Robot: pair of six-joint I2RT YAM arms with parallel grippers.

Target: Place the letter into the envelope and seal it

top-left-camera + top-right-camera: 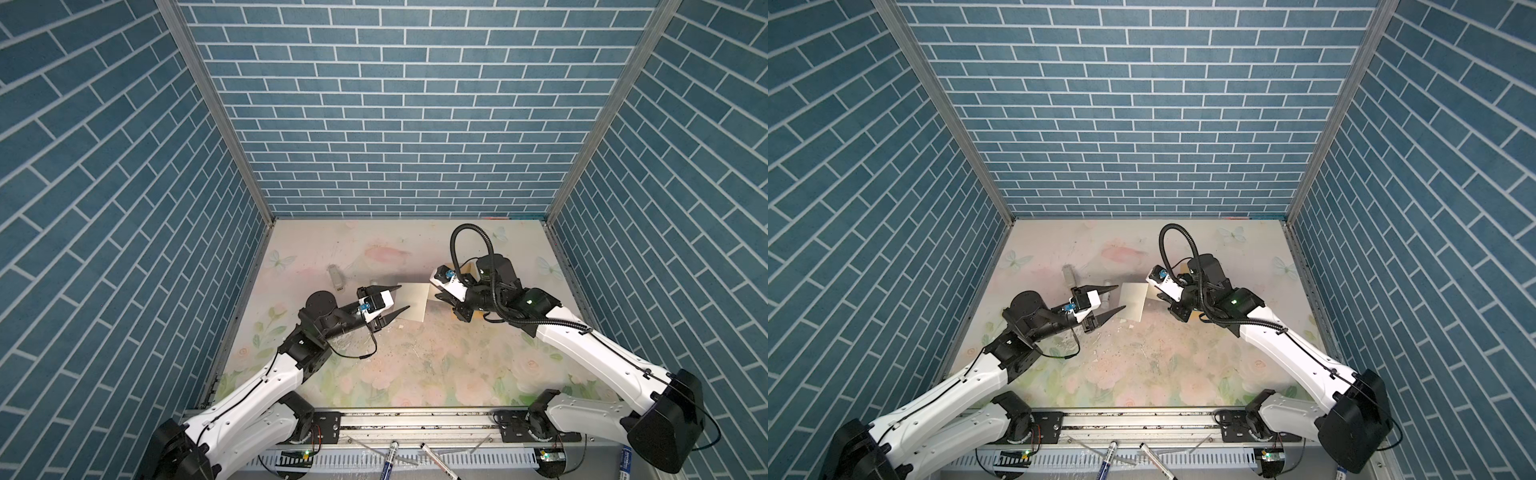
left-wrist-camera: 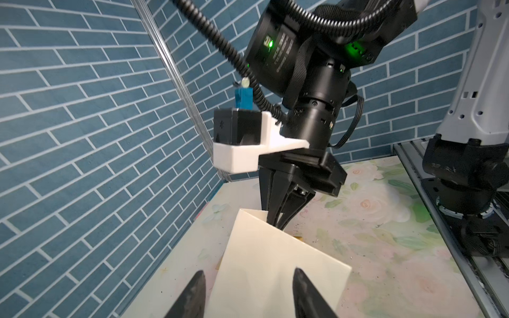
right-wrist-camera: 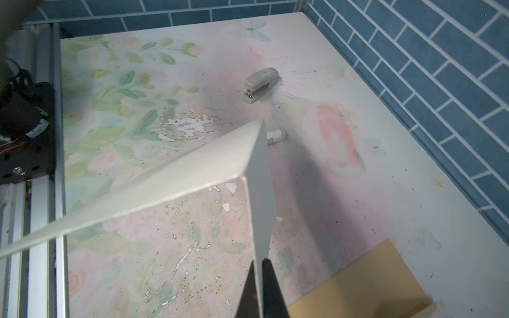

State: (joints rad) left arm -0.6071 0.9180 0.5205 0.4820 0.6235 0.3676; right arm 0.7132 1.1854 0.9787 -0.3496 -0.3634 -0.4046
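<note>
The flowery table (image 1: 415,374) had a smooth yellow envelope (image 3: 358,283) under the right arm. The pale folded letter (image 1: 413,301) hung above the table, one edge pinched by the right gripper (image 3: 260,264). The left gripper (image 1: 397,298) stood spread at the other edge.

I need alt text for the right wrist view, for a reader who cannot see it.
The right gripper pinches one edge of the folded letter, holding it off the floral table. The envelope lies flat on the table near the gripper; a stapler and a small white tube lie farther away.
</note>
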